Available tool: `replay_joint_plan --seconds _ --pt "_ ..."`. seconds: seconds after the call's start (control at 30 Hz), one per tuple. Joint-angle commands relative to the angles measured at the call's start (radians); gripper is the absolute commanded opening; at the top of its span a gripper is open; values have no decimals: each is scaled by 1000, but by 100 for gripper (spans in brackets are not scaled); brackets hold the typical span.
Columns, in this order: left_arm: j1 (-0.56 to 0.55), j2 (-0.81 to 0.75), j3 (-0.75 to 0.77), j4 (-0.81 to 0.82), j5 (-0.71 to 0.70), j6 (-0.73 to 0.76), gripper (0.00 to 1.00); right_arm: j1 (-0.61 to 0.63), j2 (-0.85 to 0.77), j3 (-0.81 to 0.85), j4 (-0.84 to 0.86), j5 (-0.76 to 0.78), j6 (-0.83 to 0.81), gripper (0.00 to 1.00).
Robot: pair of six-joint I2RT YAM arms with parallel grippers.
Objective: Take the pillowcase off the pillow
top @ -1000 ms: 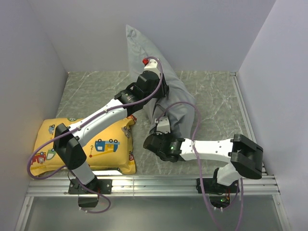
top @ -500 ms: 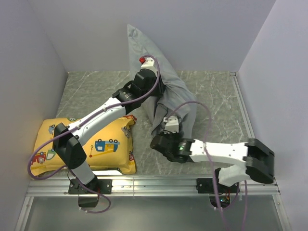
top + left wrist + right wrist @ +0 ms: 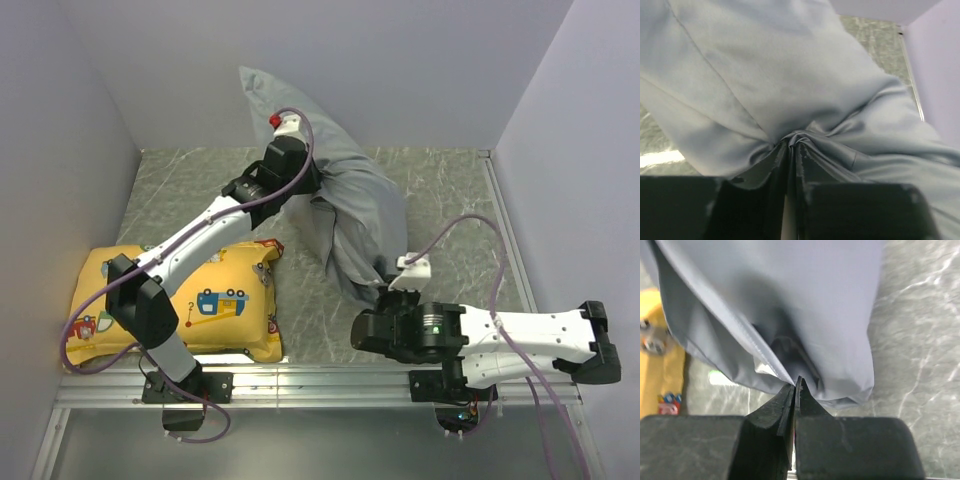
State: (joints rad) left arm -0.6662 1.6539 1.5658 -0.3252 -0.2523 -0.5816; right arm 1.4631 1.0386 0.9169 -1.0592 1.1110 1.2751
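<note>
Grey pillowcase (image 3: 350, 205), stretched between both arms: the left gripper (image 3: 790, 150), clamped on a bunched fold, had shifted its far end leftward, while the right gripper (image 3: 796, 387), pinching the open hem, had drawn back nearer; the pillow, hidden, seemingly stayed inside.

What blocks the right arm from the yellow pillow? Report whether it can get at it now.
Probably not yet. The right gripper has its jaws shut on the pillowcase hem, so it is occupied, and the yellow pillow lies on the table's left side, partly beneath the left arm.
</note>
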Motion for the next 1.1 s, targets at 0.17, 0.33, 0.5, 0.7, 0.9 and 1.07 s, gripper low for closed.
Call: replay_joint_plan --seconds 0.17,0.33,0.5,0.7,0.9,1.07 --pt "198 -108 -165 -55 -116 -107 1 14 -112 80 -226 176 164 0" --pt "372 -169 -350 38 4 -191 0 14 -101 128 -259 200 138 0" --pt "327 -235 -435 126 137 -164 10 25 -138 113 190 155 -411 0" --pt "191 -402 -448 92 104 -103 72 25 -166 114 539 59 -741 0" --pt "68 -583 -411 2 -1 -49 87 19 -112 174 648 49 -888 0" --pt "13 -701 -420 -90 -64 -61 86 -59 -80 223 731 -65 -951 0"
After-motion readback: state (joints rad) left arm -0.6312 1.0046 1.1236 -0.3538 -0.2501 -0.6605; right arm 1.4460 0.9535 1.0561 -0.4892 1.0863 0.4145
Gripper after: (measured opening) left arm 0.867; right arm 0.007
